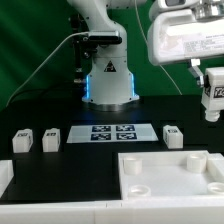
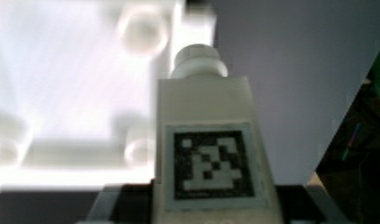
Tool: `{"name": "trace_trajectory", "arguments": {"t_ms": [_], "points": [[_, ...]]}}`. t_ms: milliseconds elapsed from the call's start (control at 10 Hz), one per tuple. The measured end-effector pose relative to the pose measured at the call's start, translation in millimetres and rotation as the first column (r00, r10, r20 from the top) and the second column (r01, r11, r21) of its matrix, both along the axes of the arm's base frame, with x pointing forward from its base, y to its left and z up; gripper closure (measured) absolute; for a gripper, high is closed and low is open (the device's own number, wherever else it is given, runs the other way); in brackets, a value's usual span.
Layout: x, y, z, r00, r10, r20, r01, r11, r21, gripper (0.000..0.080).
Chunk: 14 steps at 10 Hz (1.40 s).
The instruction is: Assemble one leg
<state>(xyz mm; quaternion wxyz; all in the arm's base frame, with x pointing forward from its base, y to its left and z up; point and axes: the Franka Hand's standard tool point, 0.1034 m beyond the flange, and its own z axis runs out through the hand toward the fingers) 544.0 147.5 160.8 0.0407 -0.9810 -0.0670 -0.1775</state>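
My gripper [image 1: 212,95] hangs high at the exterior view's right, shut on a leg [image 1: 213,92], a small white block with a black-and-white tag, held in the air well above the table. In the wrist view the held leg [image 2: 208,150] fills the middle, tag facing the camera, its round peg end pointing away over the large white walled tray piece [image 2: 62,80]. That tray piece [image 1: 165,178] lies at the front of the table below. Three more legs lie on the black table: two [image 1: 24,141] [image 1: 51,138] at the left, one [image 1: 172,136] at the right.
The marker board [image 1: 110,133] lies flat in the middle of the table before the arm's base [image 1: 108,85]. A white wall piece [image 1: 5,180] stands at the front left edge. A cable runs down behind the base at the left.
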Motion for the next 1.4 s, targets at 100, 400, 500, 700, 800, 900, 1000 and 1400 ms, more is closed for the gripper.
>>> {"name": "trace_trajectory", "arguments": {"t_ms": [100, 400, 500, 700, 800, 900, 1000, 1400], "points": [[1.9, 10.7, 3.1, 0.999, 0.040, 0.016, -0.040, 0.999, -0.017, 0.0505], [-0.9, 7.8, -0.6, 1.000, 0.024, 0.005, -0.024, 1.000, -0.008, 0.0505], [-1.0, 7.9, -0.9, 1.000, 0.025, 0.004, -0.025, 1.000, -0.008, 0.0505], [25.5, -1.8, -7.5, 0.998, 0.055, 0.044, -0.054, 0.998, -0.013, 0.0505], [47.9, -3.6, -10.2, 0.998, 0.039, 0.057, -0.039, 0.999, -0.004, 0.0505], [65.7, -7.4, -12.1, 0.996, 0.045, 0.073, -0.045, 0.999, -0.005, 0.0505], [80.2, -10.9, -15.1, 0.994, 0.046, 0.099, -0.046, 0.999, -0.005, 0.0505], [83.5, -8.4, -19.1, 0.993, 0.044, 0.111, -0.044, 0.999, 0.001, 0.0505]]}}
